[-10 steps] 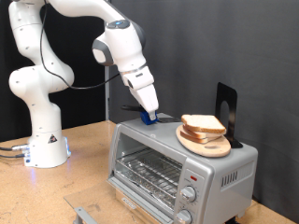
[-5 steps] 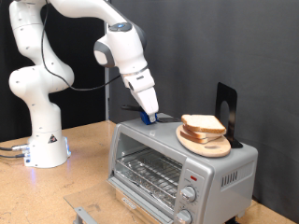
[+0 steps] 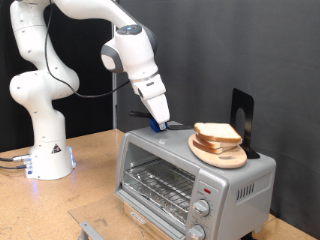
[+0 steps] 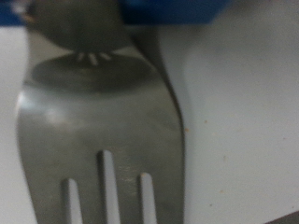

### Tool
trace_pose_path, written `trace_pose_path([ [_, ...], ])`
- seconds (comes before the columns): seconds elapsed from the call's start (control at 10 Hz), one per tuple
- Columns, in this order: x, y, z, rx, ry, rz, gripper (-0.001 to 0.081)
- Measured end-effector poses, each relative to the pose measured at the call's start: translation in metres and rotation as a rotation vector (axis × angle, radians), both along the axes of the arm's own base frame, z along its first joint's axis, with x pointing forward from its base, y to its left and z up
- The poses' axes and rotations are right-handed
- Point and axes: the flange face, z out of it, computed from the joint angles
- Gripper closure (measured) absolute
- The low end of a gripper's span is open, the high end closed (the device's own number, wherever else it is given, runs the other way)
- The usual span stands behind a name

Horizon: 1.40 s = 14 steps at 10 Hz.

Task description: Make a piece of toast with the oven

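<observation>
Arm bent over the oven (image 3: 190,170), gripper (image 3: 159,125) tilted onto its top, closing on a fork (image 4: 103,131).

1. The exterior view is evenly and brightly lit, sharp, against a black backdrop.
2. Soft glare shows on the white arm (image 3: 60,75) and the oven (image 3: 190,170) top.
3. The wrist view is badly out of focus, very close up.
4. A metal fork (image 4: 98,131) fills it, grey with a dark shadow.
</observation>
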Motion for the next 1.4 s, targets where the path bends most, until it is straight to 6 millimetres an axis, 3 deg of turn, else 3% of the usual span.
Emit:
trace_pose_path([
  [0.1, 0.0, 0.0, 0.0, 0.0, -0.001, -0.003, 0.0318],
  [1.4, -0.006, 0.009, 0.004, -0.017, 0.013, -0.078, 0.0318],
])
